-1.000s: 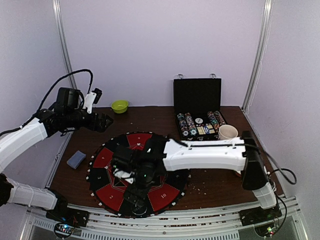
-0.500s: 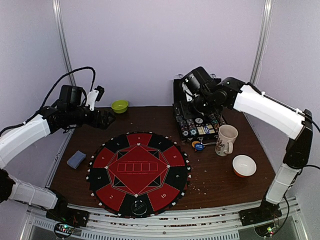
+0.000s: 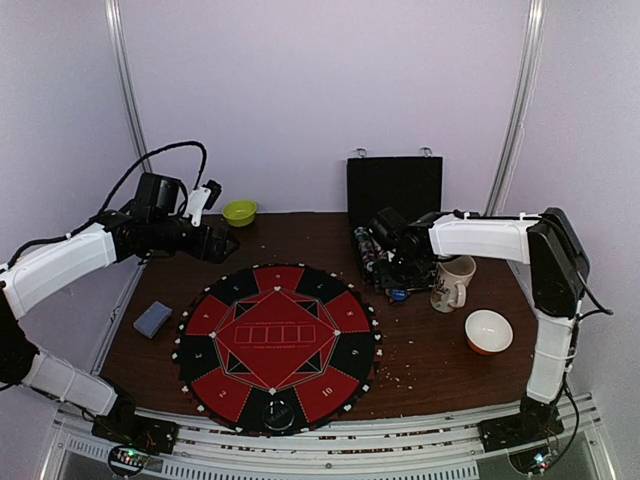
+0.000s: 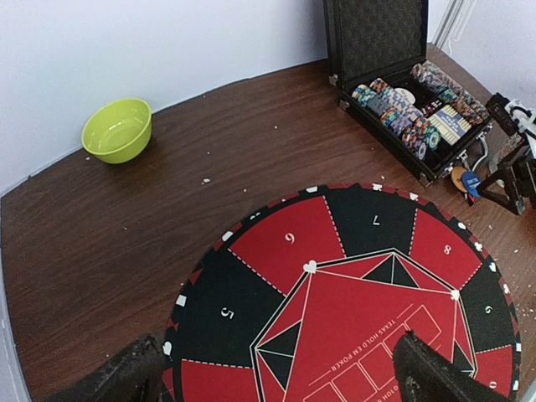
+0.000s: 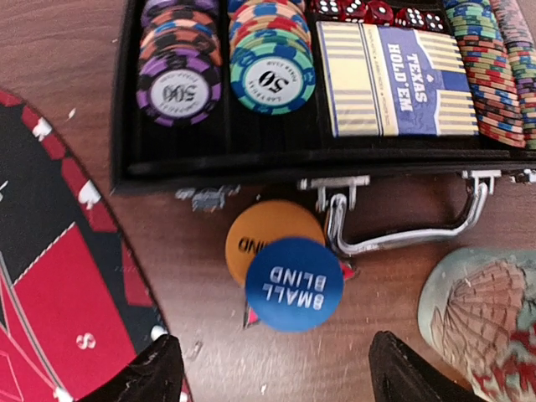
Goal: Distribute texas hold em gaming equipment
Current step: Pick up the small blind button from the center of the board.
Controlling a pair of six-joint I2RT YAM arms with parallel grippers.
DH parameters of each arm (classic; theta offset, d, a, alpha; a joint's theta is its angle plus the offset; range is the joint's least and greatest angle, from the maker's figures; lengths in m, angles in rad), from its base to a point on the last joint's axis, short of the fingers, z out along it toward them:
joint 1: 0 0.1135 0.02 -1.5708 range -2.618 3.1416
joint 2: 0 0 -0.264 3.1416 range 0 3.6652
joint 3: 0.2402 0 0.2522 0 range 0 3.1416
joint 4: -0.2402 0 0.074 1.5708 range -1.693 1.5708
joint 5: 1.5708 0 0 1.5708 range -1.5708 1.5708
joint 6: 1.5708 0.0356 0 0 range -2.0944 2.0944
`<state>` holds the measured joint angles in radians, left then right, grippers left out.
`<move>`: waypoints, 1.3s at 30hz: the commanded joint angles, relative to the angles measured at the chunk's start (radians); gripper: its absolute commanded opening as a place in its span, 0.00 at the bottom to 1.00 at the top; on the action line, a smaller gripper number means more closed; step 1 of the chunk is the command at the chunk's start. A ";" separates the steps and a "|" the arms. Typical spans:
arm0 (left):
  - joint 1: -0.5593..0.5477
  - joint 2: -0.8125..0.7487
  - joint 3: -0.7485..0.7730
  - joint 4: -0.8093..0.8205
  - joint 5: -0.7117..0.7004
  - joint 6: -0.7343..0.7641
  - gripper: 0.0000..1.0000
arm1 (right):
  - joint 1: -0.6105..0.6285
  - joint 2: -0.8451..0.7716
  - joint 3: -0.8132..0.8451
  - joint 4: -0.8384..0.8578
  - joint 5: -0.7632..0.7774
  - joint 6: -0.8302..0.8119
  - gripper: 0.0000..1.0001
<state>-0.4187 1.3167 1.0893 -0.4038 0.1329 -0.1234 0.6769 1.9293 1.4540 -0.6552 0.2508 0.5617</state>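
Right wrist: hovers with right gripper (image 5: 283,368) spread astride blue disc (image 5: 294,285) overlapping orange disc (image 5: 261,233) before case (image 5: 251,164), likely for pinching; holds left gripper (image 4: 280,373) splayed over mat (image 4: 285,243).

Light's soft and even, coming from overhead, nothing dim. The top view is a bit mushy overall. Left wrist view is crisp on the mat (image 4: 276,251), and the green bowl (image 4: 117,130) at 10 o'clock throws a faint shadow. Its own fingers (image 4: 126,377) at 6 o'clock are dark blurs. Right wrist view: blue disc (image 5: 294,284) fairly sharp, mug (image 5: 486,310) at 4 o'clock smeared, slight glare on the case handle (image 5: 402,239).
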 commanded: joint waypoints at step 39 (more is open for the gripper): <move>0.006 0.012 0.047 0.037 -0.037 0.053 0.98 | -0.076 0.057 -0.058 0.041 -0.020 -0.052 0.37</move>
<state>-0.4187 1.3262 1.1057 -0.3962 0.1066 -0.0834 0.6056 2.0296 1.4200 -0.5545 0.1860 0.5220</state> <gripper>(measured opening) 0.983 0.502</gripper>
